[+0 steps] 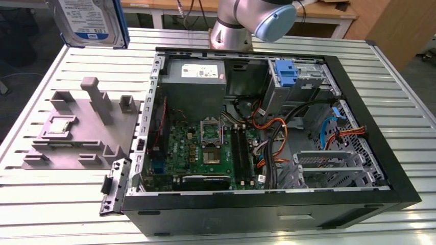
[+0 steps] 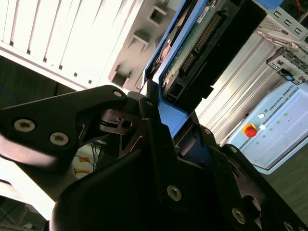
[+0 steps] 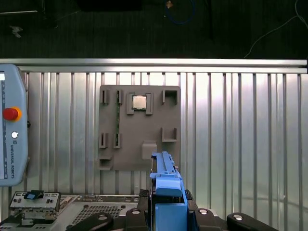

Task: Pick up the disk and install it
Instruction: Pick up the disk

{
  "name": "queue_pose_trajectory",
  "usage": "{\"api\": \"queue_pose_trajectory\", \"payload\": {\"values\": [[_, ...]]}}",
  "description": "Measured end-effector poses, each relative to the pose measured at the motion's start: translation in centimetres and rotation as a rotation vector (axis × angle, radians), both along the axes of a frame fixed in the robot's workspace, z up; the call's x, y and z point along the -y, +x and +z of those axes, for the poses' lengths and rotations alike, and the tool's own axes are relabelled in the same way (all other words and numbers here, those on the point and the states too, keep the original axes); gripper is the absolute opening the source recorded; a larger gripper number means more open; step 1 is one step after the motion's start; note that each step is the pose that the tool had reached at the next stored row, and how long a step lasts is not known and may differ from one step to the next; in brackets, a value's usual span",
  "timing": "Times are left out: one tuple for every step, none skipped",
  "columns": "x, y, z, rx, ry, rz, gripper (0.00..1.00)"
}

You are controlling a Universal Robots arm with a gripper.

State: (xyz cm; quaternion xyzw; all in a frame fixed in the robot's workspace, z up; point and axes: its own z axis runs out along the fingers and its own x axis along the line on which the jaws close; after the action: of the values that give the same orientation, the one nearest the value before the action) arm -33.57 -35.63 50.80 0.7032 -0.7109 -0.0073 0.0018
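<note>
The disk (image 1: 89, 20) hangs high above the table's far corner, on the exterior view's left, with its white-and-blue label facing the camera and blue rails along its sides. In the second wrist view the disk (image 2: 192, 43) shows its green circuit-board underside, and my gripper (image 2: 163, 120) is shut on its blue rail end. In the first wrist view the disk (image 3: 166, 178) stands edge-on between the black fingers of the gripper (image 3: 168, 211), above the near edge of the grey fixture plate (image 3: 139, 127).
The open computer case (image 1: 272, 127) takes up the table's middle, with a blue bracket (image 1: 286, 74) in its far drive bay. The grey fixture plate (image 1: 81, 127) lies on the exterior view's left and carries a small silver chip (image 3: 139, 101). A teach pendant (image 3: 12, 139) lies on the table.
</note>
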Motion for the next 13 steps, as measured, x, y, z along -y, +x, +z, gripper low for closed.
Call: {"api": "queue_pose_trajectory", "payload": {"values": [[0.00, 0.12, 0.00, 0.0001, 0.0000, 0.000, 0.36], [0.00, 0.24, 0.00, -0.0001, 0.0000, 0.000, 0.36], [0.00, 0.36, 0.01, -0.0001, -0.0001, 0.000, 0.36], [0.00, 0.45, 0.00, 0.0000, 0.0000, 0.000, 0.36], [0.00, 0.53, 0.00, 0.0000, 0.0000, 0.000, 0.36], [0.00, 0.63, 0.00, -0.0001, 0.0000, 0.000, 0.36], [0.00, 0.71, 0.00, 0.0000, 0.0000, 0.000, 0.36], [0.00, 0.78, 0.00, 0.0000, 0.0000, 0.000, 0.36], [0.00, 0.85, 0.00, 0.0000, 0.0000, 0.000, 0.36], [0.00, 0.91, 0.00, 0.0000, 0.0000, 0.000, 0.36], [0.00, 0.96, 0.00, 0.0000, 0.0000, 0.000, 0.36], [0.00, 0.98, 0.00, 0.0000, 0.0000, 0.000, 0.36], [0.00, 1.02, 0.00, 0.0000, 0.0000, 0.000, 0.36]]}}
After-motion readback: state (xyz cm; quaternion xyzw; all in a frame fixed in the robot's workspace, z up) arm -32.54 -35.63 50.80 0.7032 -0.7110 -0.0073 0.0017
